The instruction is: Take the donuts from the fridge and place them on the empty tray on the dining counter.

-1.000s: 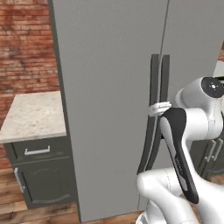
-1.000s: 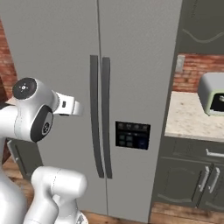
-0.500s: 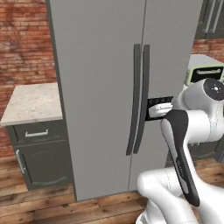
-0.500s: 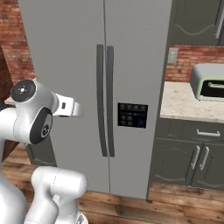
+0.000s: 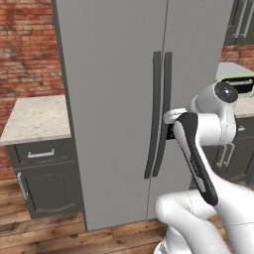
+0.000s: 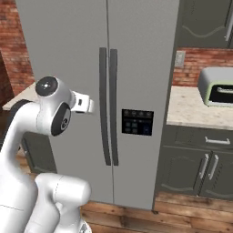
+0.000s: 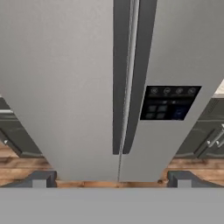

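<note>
- fridge (image 5: 114, 99) doors are seen shut, so a handle (image 7: 120, 78) should be lined up first
- end effector (image 7: 111, 179) is spread wide, nothing held

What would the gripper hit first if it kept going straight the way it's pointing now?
Most likely the closed fridge, at or near the two dark door handles by the center seam. The open gripper points squarely at them, though which handle comes first is unclear.

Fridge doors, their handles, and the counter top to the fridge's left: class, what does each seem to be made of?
Fridge doors: likely brushed or painted metal, flat matte grey. Handles: dark, smooth, possibly coated metal or plastic. Counter top: pale speckled surface, looks like stone.
</note>
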### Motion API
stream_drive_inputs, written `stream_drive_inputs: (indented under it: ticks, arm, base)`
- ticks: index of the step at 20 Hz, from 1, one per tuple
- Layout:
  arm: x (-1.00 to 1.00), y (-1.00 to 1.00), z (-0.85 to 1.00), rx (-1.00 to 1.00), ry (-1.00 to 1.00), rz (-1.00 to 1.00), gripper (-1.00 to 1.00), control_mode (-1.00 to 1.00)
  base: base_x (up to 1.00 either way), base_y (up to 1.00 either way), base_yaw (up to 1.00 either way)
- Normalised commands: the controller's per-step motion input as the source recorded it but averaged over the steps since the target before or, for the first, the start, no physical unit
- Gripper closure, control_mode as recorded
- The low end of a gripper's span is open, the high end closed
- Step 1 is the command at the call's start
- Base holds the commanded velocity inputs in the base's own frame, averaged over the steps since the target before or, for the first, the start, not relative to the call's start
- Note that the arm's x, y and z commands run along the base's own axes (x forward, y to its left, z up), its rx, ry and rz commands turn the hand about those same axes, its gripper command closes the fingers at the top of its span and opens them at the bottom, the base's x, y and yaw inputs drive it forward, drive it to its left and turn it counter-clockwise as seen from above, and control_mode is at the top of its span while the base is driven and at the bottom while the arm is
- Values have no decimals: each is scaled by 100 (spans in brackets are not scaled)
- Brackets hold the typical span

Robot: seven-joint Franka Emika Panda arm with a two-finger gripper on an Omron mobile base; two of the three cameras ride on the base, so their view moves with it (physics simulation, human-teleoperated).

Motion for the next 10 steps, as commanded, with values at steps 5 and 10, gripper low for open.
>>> stream_drive_inputs:
  ticks: [5, 10]
  arm:
    - [99, -18, -12, 0, 1, 0, -100, -100]
    - [94, 0, -13, 0, 0, 0, -100, -100]
  base:
    - [0, 0, 0]
    - [0, 0, 0]
